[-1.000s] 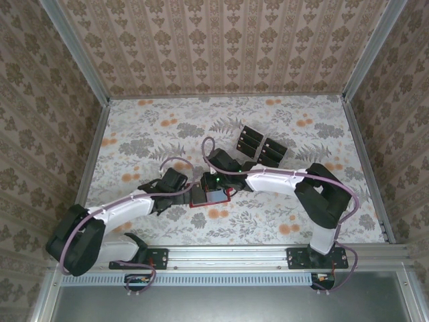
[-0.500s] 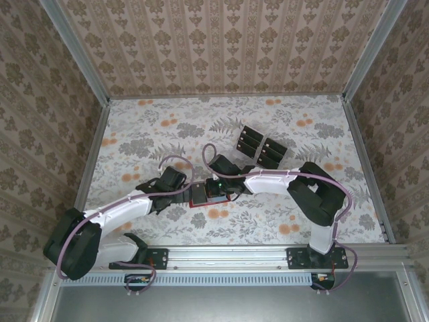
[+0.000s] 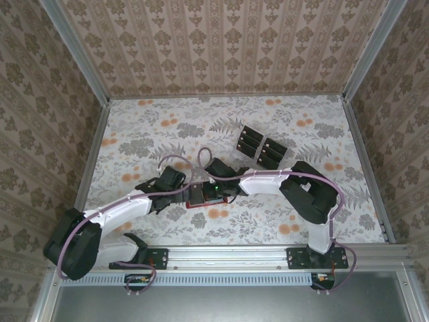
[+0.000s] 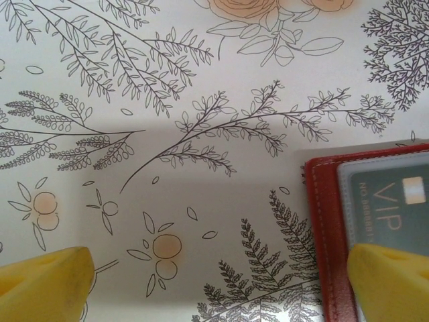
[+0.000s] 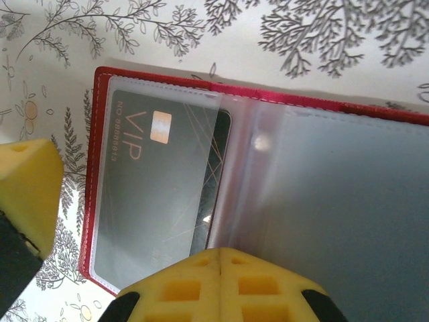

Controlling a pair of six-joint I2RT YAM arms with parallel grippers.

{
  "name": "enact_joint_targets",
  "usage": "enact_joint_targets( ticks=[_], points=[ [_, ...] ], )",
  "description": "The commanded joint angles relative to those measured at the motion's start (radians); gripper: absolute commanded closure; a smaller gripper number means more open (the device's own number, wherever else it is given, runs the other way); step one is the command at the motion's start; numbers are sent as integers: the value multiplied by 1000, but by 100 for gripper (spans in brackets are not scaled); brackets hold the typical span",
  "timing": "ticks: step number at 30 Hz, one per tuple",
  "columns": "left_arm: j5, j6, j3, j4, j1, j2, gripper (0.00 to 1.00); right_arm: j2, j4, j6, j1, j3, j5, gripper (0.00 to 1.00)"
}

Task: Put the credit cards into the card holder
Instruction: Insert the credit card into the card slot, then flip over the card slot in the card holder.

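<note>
Fingers of the right pincer (image 5: 221,258) are clenched tip to tip with nothing seen between them. They hang low over the small red folding wallet (image 5: 322,107), which lies open on the floral-printed tabletop (image 4: 201,67).

Just beside the tips, on the wallet's outer half, a dark grey-green VIP card (image 5: 154,188) sits under the clear pocket film. Its long axis runs parallel to the fold and its inner edge lies at the pocket mouth (fully home or not, I cannot tell). The pocket on the other side of the fold looks unfilled.

The left pincer (image 4: 218,275) is released wide. One yellow finger is over the wallet's red outer border and the other is off on bare tabletop. Judgement: it is placed to steady the wallet, though contact is not certain.

Key relation: the remaining flat black rectangular cards (image 3: 260,147) lie in two slanted groups on the far side of the tabletop. They are beyond and to the right of the right pincer and well apart from the wallet. The right arm is clearly the nearer one, so the next fetch should fall to it, and its fingers would have to open first.

Obstructions: nothing lies on the tabletop between wallet and black cards. The left finger on the border crowds the filled pocket only.
</note>
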Motion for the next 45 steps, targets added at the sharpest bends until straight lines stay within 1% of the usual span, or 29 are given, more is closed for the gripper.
enact_joint_targets(
  ticks=[1,8,13,14,16,18,19,22,26,36,45],
  points=[
    [-2,2,5,1,8,-1,0,36,-5,14,12,30,-1,100],
    [2,6,16,3,10,8,0,42,-13,11,14,58,-10,100],
    [9,12,27,-15,11,-7,0,-61,-38,-11,-7,46,9,100],
    [8,14,27,-19,11,-13,0,-78,-47,-17,-12,43,15,97],
    [8,15,26,-24,10,-23,0,-114,-80,-36,-24,39,39,81],
    [11,13,27,-28,10,-27,0,-134,-109,-53,-30,35,58,73],
    [13,12,28,-28,10,-29,0,-140,-126,-63,-34,35,69,70],
    [18,9,31,-27,9,-29,0,-145,-157,-76,-36,34,96,67],
    [24,13,37,-27,9,-24,0,-144,-171,-62,-34,22,110,67],
    [31,15,32,-14,9,-19,0,-239,-101,64,-4,-126,127,67],
    [35,12,23,-1,9,-21,0,-201,-41,116,17,-171,116,66]
  ],
)
